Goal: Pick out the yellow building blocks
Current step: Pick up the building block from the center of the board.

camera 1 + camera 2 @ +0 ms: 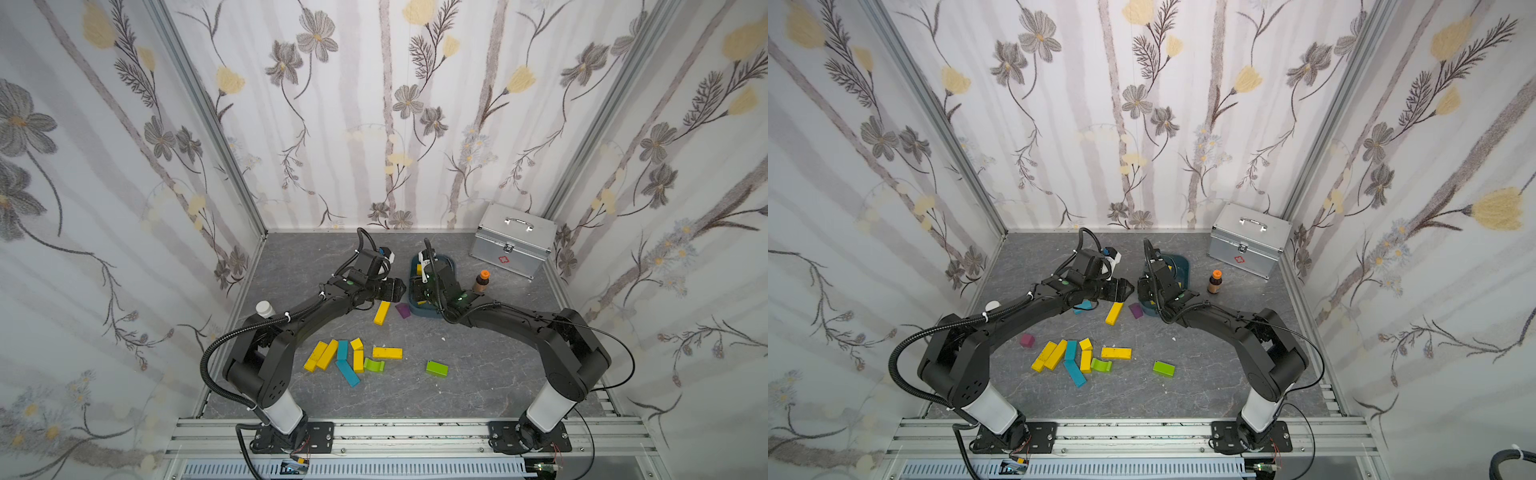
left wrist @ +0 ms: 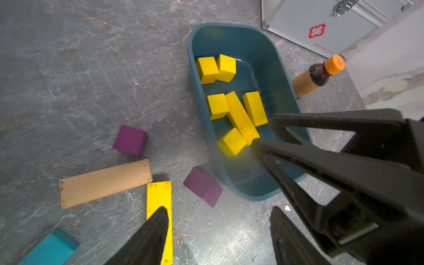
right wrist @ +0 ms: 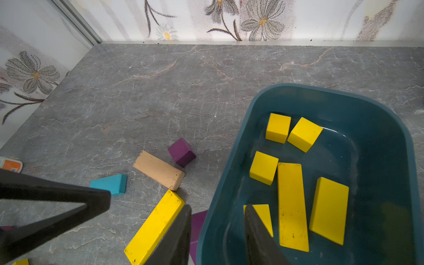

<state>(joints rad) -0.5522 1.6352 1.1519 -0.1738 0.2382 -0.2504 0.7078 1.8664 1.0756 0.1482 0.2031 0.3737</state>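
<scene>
Grey marbled tabletop (image 1: 478,374) | floral-papered walls (image 1: 374,104) | left end effector (image 2: 217,210) spread, empty | right end effector (image 3: 218,206) parted, empty

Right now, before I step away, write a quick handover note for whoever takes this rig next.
Left gripper: open, empty, near the yellow bar beside the teal bin.
Right gripper: open, empty, over the bin's edge.
Done: six yellow blocks in the bin.
To do: six more on the table, that bar plus five in the near cluster.
</scene>
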